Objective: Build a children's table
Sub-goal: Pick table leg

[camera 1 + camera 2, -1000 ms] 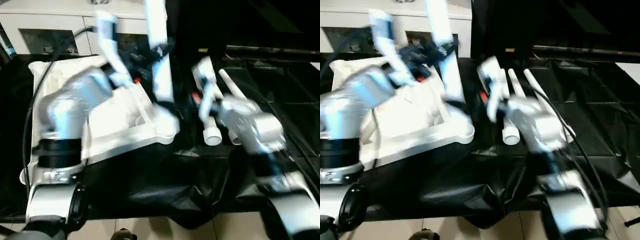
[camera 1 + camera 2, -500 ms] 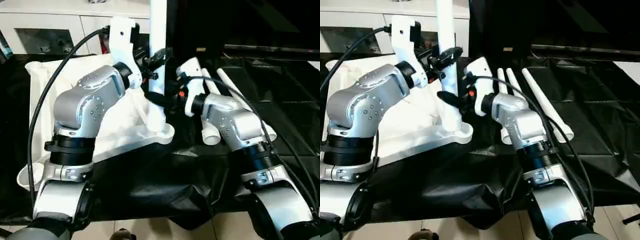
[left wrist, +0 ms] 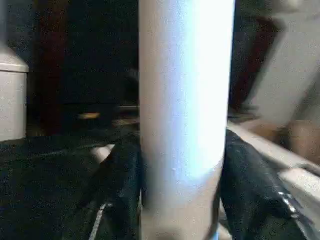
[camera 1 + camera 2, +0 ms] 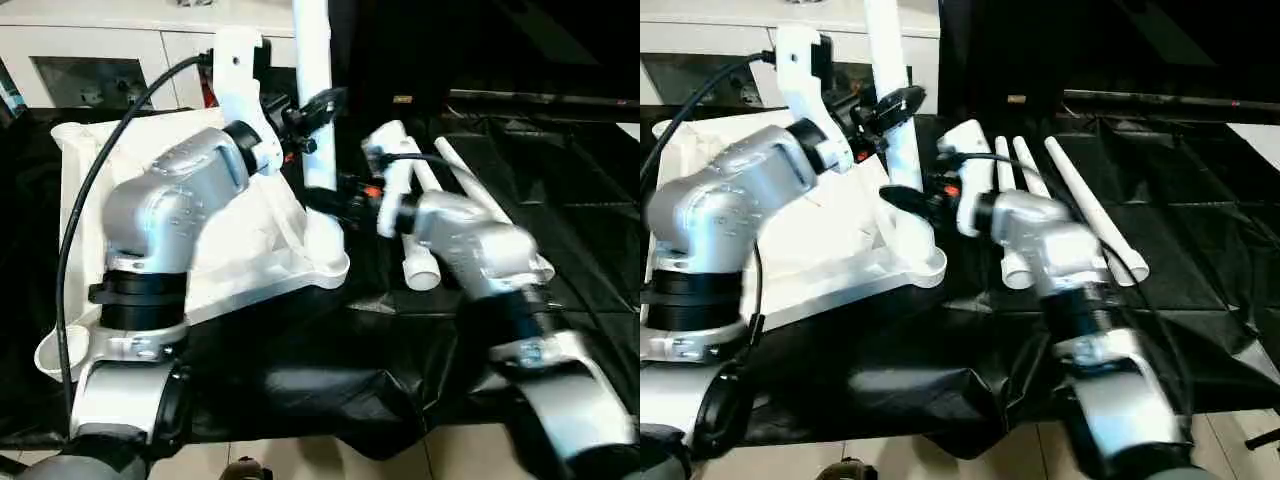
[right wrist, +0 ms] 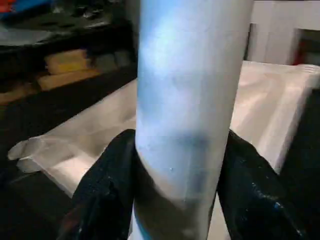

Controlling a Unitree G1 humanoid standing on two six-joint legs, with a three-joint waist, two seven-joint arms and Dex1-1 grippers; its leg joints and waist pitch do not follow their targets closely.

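Observation:
The white tabletop point(image 4: 85, 160) lies underside up on the black cloth. One white leg point(image 4: 312, 60) stands upright in its near right corner socket point(image 4: 328, 262). My left gripper point(image 4: 316, 108) is shut on this leg high up, and the leg point(image 3: 185, 100) sits tight between its black fingers point(image 3: 120, 190). My right gripper point(image 4: 335, 195) holds the same leg point(image 5: 190, 90) lower down, just above the socket, with both fingers point(image 5: 110, 190) pressed against it. Three more legs point(image 4: 1080, 200) lie side by side on the cloth to the right.
A white cabinet with glass doors point(image 4: 100, 60) stands behind the tabletop. The black cloth point(image 4: 350, 370) hangs in folds over the front edge above a tiled floor. A black cable point(image 4: 90, 200) loops over my left arm.
My right gripper closed on the upright leg. My left gripper kept its hold higher up.

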